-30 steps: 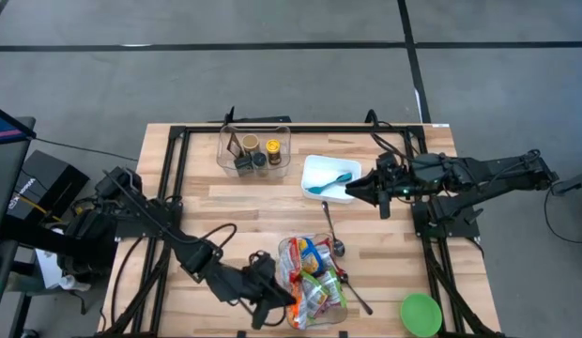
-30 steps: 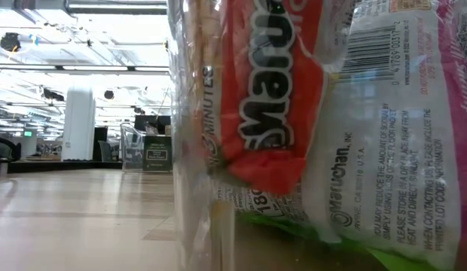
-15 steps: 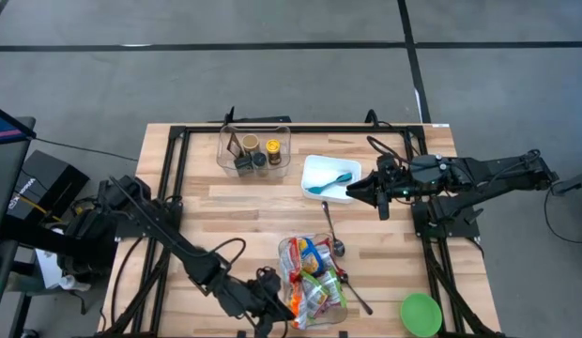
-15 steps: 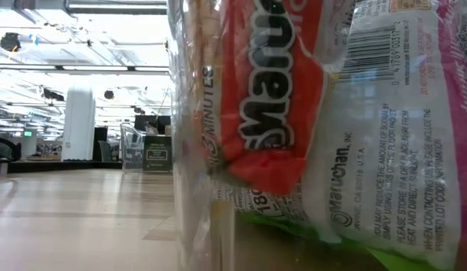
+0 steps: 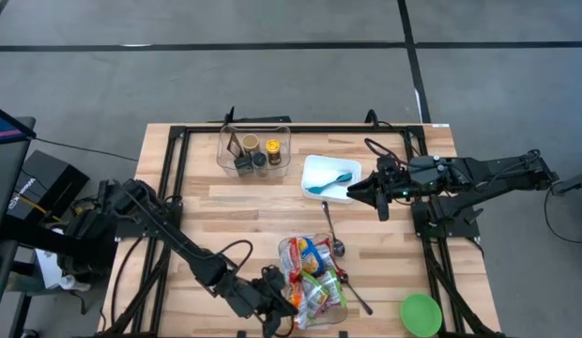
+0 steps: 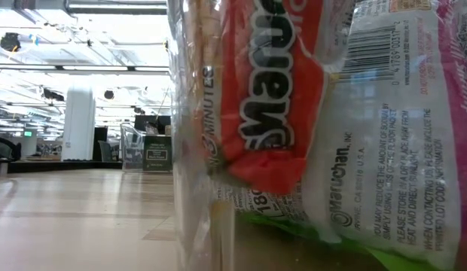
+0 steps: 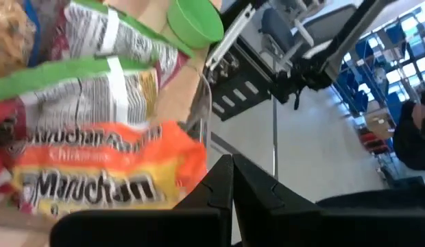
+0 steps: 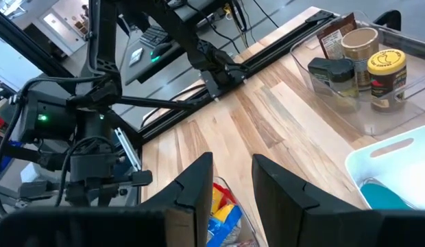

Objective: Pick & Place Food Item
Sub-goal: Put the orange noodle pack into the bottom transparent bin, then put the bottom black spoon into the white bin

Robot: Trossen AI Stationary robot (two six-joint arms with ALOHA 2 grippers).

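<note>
Ramen packet (image 7: 96,182), long axis seemingly bin-lengthwise

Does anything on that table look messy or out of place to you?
Two things stand out a little. A metal spoon lies loose on the bare table, partly beside the clear bin of noodle packets, whose packets are heaped and crumpled rather than stacked. The teal spoon sits tidily in the white tray.

Lower centre, glossy crinkled plastic noodle packets (image 5: 312,280) fill a clear plastic bin (image 5: 340,314) on the pale, matt wooden table (image 5: 249,202); beside it lies a shiny metal spoon (image 5: 332,235).
</note>
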